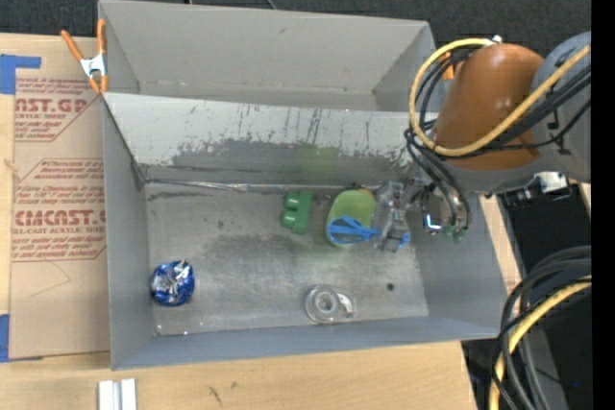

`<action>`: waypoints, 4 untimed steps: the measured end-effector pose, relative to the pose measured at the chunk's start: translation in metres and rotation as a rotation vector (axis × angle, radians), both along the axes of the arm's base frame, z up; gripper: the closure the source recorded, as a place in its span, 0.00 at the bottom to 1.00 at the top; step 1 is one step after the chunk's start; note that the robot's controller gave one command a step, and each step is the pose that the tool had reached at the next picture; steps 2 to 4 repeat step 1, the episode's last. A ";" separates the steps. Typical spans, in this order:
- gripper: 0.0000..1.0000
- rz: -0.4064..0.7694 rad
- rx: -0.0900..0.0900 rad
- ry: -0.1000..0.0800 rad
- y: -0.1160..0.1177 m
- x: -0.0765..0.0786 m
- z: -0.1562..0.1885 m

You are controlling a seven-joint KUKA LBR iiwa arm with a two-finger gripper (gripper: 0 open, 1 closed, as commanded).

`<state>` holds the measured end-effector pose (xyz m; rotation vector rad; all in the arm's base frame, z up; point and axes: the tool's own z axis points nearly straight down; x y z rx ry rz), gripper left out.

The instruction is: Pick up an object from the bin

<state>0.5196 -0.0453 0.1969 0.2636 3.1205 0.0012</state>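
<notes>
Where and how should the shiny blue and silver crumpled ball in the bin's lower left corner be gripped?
Probably across its middle, from straight above: the shiny blue and silver crumpled ball is roundish and lies alone, but walls of the grey metal bin stand close.

Grey bin (231,250): green block (297,211), blue ball (172,283)

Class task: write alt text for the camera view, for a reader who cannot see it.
The robot's gripper is low in the grey metal bin at the view's right, beside a light-green rounded object with a blue piece. A small green block, a shiny blue ball and a clear ring lie apart.
</notes>
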 end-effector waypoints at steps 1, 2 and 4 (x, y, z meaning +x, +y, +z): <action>1.00 -0.362 0.002 0.005 0.002 -0.002 0.101; 1.00 -0.362 0.002 0.005 0.002 -0.002 0.101; 1.00 -0.362 0.002 0.005 0.002 -0.002 0.101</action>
